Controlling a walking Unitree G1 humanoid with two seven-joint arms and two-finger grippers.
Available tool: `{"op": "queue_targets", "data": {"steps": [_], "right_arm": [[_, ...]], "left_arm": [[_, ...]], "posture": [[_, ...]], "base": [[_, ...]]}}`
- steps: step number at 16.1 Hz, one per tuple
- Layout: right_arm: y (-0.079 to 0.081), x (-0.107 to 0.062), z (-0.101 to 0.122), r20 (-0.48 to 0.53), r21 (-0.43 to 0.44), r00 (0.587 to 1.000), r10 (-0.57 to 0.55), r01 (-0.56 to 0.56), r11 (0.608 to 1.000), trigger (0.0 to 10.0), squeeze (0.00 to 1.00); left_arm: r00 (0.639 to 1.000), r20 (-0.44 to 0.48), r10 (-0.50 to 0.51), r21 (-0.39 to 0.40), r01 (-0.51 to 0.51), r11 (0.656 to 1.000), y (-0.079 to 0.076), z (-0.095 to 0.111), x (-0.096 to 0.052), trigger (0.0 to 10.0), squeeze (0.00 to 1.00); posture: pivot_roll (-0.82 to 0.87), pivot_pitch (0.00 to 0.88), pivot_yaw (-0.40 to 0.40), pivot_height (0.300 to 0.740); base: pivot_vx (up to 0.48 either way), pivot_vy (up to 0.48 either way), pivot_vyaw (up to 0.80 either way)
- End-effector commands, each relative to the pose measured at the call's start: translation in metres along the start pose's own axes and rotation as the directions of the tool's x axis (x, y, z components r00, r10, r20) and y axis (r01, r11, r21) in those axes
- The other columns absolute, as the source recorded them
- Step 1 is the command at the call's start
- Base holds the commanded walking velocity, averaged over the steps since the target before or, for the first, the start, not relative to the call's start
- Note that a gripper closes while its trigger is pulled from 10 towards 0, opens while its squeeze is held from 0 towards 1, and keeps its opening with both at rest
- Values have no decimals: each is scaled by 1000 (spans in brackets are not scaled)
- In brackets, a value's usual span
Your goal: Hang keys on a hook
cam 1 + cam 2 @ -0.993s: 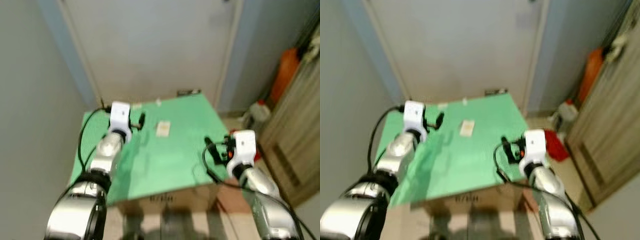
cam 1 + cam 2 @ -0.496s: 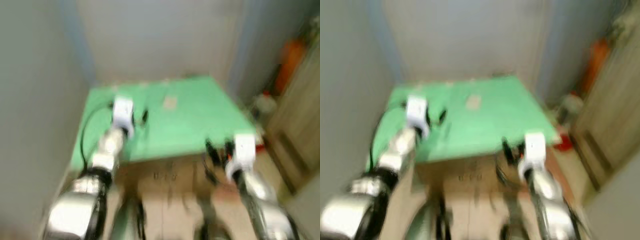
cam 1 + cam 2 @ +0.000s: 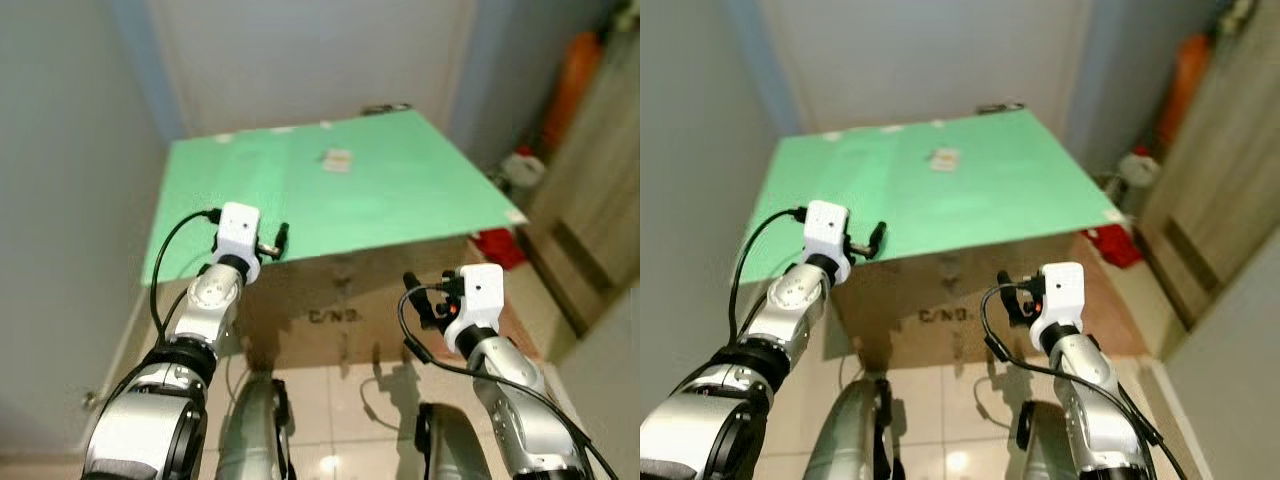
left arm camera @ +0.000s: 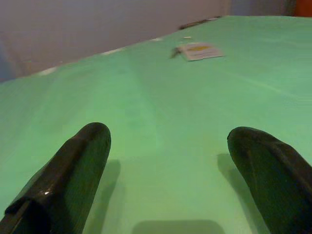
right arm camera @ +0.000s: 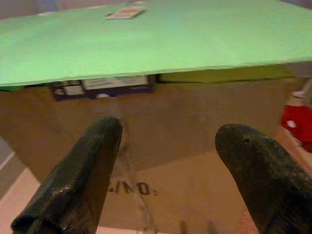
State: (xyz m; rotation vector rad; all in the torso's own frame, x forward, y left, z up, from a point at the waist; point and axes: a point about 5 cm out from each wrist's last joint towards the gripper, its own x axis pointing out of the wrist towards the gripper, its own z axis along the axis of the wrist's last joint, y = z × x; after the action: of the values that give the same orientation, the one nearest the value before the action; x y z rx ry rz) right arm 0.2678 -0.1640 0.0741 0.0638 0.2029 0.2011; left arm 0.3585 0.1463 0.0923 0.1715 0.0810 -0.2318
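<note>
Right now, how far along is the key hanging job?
Nothing looks done yet. The keys lie on the far part of the green board, untouched. Left gripper is open over the board's near edge; right gripper is open, facing the cardboard box. Picking up and hanging remain; no hook in sight.

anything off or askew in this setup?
Mostly tidy. The green board overhangs the cardboard box under it, and it's an improvised table. A small tag-like item lies near its far edge, too small to confirm as keys. Both pincers, left and right, are open and hold nothing.
</note>
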Motion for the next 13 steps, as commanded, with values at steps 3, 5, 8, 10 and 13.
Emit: {"op": "queue_targets", "data": {"steps": [3, 5, 8, 10, 13], "right_arm": [[0, 2, 2, 15, -4, 1000, -2, 2, 1000, 10000, 0], [1, 2, 1, 15, -4, 1000, -3, 3, 1000, 10000, 0], [2, 1, 0, 12, 1, 1000, -4, 4, 1000, 10000, 0], [2, 0, -1, 11, 2, 1000, -5, 5, 1000, 10000, 0], [1, 0, -2, 8, 2, 1000, -5, 5, 1000, 10000, 0]], "left_arm": [[997, 52, -57, 108, 51, 993, -3, 22, 9, 10000, 0], [994, 65, -85, 133, 76, 988, -6, 30, 13, 10000, 0], [993, 60, -106, 142, 97, 985, -8, 34, 16, 10000, 0], [991, 45, -126, 144, 119, 982, -11, 34, 17, 10000, 0], [997, 40, -62, 54, 59, 997, -3, 34, 18, 10000, 0]], "posture": [[-131, 0, 88, 574], [-133, 0, 93, 574], [-134, 0, 97, 574], [-135, 0, 99, 574], [-137, 0, 100, 574]], "base": [[440, 0, 0], [441, 0, 0], [447, 0, 0], [454, 0, 0], [384, 0, 0]]}}
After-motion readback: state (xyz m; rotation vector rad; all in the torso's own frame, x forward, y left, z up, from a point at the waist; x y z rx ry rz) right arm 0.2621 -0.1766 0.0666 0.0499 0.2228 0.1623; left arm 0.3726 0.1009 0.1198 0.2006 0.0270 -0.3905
